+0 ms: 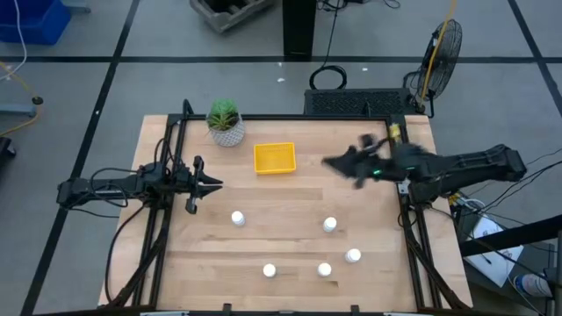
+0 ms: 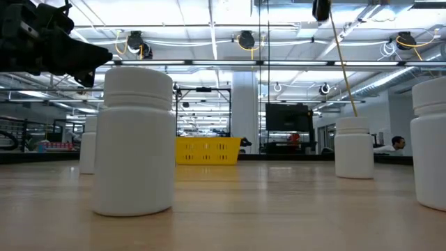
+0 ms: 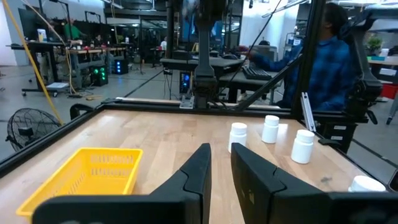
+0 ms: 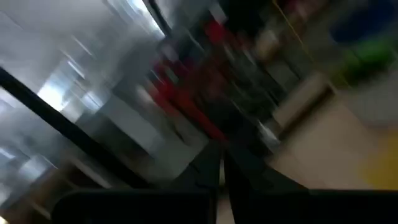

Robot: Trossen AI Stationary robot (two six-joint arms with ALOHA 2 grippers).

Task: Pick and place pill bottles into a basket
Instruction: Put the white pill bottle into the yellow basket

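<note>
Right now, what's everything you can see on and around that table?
bottles: five, white, standing loose on the near half of the table
basket: one, yellow, far middle, holds no bottle
plant pot: one, white with green plant, far left, beside the basket
table: one, light wood
fan: one, dark, on the floor beyond the far right corner
person: one, blue shirt, beyond the table's edge
left end effector: nearly shut, at the left edge
right end effector: blurred, above the far right

Ahead of my left end effector [image 1: 213, 184] the surface [image 1: 290, 224] lies bare up to the nearest pill bottle [image 1: 238, 218]. My right end effector [image 1: 331, 162] hangs just beside the basket [image 1: 274, 158], with the plant pot [image 1: 226, 132] beyond it.
</note>
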